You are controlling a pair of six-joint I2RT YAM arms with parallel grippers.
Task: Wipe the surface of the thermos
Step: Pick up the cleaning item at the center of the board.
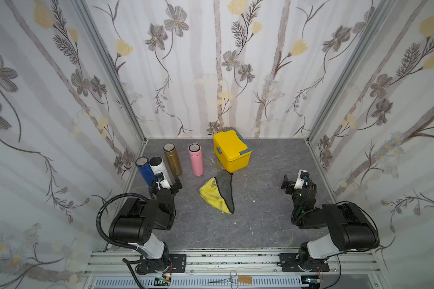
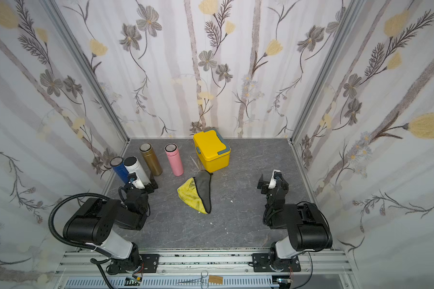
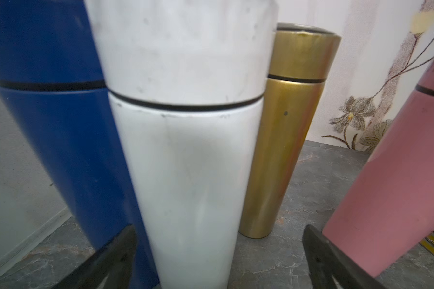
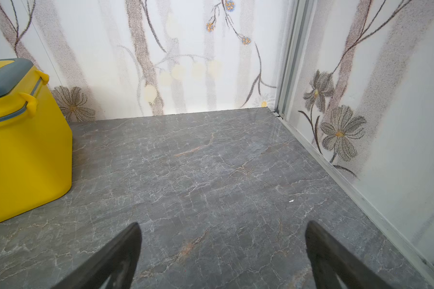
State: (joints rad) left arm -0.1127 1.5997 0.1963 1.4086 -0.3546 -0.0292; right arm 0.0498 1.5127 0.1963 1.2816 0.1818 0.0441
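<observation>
Four thermoses are grouped by the left edge of the worktop (image 1: 261,220); both claws are released.
The white thermos (image 3: 186,175) is framed between the spread jaws of the left gripper (image 3: 221,230), just beside the blue thermos (image 1: 144,172), with the gold thermos (image 1: 174,161) and pink thermos (image 1: 196,161) nearer the far edge. The right gripper (image 4: 223,225) is held open near the right edge. A cloth (image 1: 217,194) is crumpled mid-worktop.

Thermoses (image 1: 173,160) stand left of the box (image 1: 232,152), with the cloth (image 1: 218,194) before it on the table (image 1: 261,220).
</observation>
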